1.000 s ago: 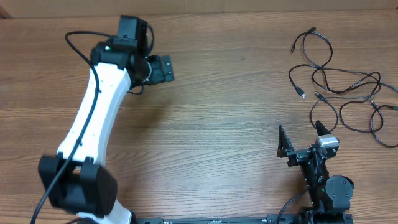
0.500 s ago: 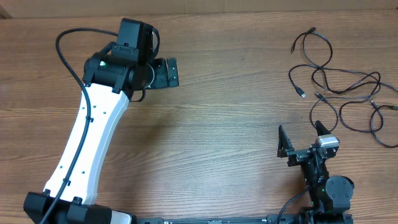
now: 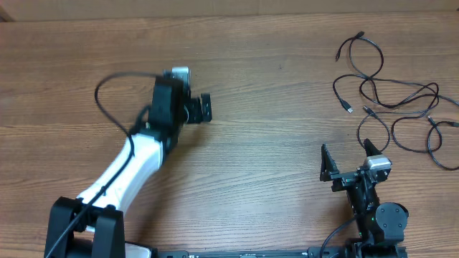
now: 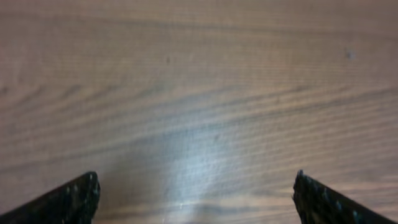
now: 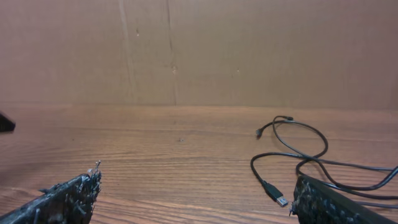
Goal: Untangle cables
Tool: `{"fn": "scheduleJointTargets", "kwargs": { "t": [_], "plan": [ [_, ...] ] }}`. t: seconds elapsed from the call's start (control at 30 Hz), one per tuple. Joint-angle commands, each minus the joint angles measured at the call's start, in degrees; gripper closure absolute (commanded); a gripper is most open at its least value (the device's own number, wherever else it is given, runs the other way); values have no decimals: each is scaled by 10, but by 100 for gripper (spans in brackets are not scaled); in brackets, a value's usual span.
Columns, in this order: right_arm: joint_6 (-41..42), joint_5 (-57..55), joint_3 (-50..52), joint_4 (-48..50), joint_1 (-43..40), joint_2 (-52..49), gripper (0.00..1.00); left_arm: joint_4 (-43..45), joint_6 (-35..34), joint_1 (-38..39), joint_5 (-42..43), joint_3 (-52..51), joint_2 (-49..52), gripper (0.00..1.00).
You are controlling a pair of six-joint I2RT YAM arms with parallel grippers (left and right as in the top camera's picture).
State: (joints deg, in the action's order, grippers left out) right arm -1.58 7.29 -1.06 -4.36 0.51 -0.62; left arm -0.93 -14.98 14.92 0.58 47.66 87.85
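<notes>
Wood-grain laminate covers the whole table (image 3: 272,143), warm brown, its grain running left to right. In the right wrist view a plain brown cardboard wall (image 5: 186,50) stands along the far edge.

The cables (image 3: 391,100) lie on the far right part of the table, well apart from the left arm and just beyond the right arm. They are thin black cords in loose loops that cross one another near the middle of the bunch. The sprawl's long axis runs on a slant, from a plug end near the far edge down toward the right edge of the table. One cord ends in a small plug with a pale tip on the bunch's left side, pointing toward the robot's side of the table. In the right wrist view the cables (image 5: 298,149) curl across the right half, with that silver-tipped plug aimed down and to the right.

The left claw (image 3: 203,109) sits over bare wood left of centre, spread wide and gripping nothing. Its wrist view shows only blurred grain between the tips. The right claw (image 3: 351,154) is near the bunch, also spread apart and empty.
</notes>
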Motion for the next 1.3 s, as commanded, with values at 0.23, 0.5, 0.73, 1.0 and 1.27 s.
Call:
{"fn": "scheduleJointTargets", "kwargs": {
  "t": [0.23, 0.5, 0.73, 1.0, 1.27],
  "plan": [
    [3, 3, 6, 2, 0, 5, 0, 227, -56, -39, 5, -291, -148, 0],
    [3, 3, 6, 2, 0, 5, 0, 254, -58, -68, -1, -387, -226, 1],
    [3, 3, 6, 2, 0, 5, 0, 258, -58, -73, -27, -469, -337, 0],
    [3, 3, 6, 2, 0, 5, 0, 121, -56, -73, -85, -474, -467, 0],
    [3, 3, 6, 2, 0, 5, 0, -30, 17, -73, -82, -474, -658, 0]
  ]
}}
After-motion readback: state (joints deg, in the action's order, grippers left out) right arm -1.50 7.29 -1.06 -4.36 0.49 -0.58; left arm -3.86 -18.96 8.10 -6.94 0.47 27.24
